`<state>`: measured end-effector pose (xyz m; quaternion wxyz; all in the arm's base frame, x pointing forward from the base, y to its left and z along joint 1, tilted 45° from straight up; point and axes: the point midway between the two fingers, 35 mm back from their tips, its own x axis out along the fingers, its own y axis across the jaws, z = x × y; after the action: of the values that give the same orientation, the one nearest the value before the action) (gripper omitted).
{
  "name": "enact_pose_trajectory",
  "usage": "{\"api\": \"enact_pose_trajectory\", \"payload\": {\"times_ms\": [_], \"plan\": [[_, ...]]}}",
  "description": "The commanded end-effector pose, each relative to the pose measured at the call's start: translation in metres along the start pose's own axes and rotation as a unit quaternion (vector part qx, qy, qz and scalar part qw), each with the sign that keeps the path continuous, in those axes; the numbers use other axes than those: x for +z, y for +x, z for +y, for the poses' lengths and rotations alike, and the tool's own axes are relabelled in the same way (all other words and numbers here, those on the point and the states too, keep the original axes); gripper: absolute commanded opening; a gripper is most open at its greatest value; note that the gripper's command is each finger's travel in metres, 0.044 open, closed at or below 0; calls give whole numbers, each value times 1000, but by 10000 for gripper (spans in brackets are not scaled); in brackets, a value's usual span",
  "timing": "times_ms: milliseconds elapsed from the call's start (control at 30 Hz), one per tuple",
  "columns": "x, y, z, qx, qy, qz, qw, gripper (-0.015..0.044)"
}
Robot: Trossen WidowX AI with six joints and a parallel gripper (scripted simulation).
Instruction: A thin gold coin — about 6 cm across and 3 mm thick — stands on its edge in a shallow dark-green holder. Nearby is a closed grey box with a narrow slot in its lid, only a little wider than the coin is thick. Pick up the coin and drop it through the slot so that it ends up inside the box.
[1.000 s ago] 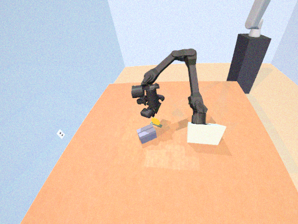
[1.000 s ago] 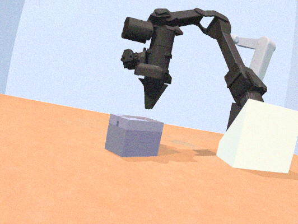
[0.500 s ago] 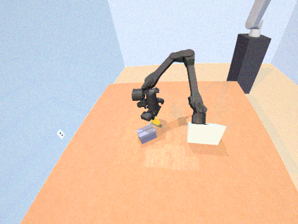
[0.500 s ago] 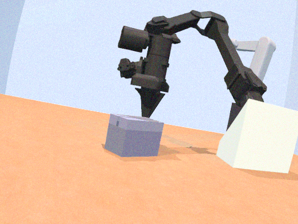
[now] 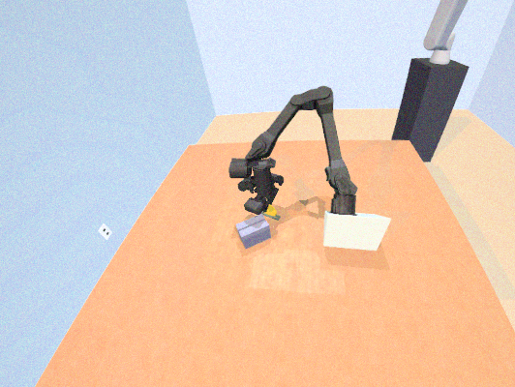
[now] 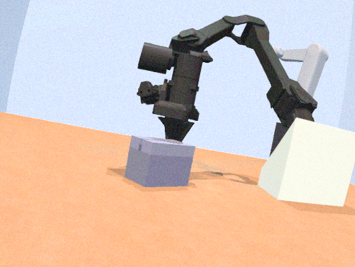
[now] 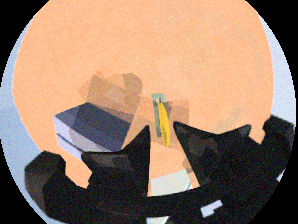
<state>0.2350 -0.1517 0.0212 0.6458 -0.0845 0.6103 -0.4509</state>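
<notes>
No legible text, labels, brand marks, numbers or signs appear in any view. The grey box [image 6: 159, 161], the white block [image 6: 310, 163], the dark arm [image 6: 267, 63] and the bench [image 5: 290, 300] carry plain, unmarked surfaces. The small white wall plate [image 5: 105, 231] shows two dark dots only, no characters.

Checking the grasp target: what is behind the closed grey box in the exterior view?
Only the dark gripper dipping behind the closed grey box shows there; the box covers the thin gold coin and its holder.
</notes>
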Motion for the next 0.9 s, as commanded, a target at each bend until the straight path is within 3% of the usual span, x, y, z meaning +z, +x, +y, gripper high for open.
{"api": "enact_pose_trajectory", "payload": {"times_ms": [0, 600, 800, 867], "plan": [[-2, 7, -1, -3, -3, 2, 1000, 161], [-4, 33, -4, -6, -3, 2, 1000, 161], [-4, 33, -4, -6, -3, 2, 1000, 3], [-4, 33, -4, -6, -3, 2, 1000, 0]]}}
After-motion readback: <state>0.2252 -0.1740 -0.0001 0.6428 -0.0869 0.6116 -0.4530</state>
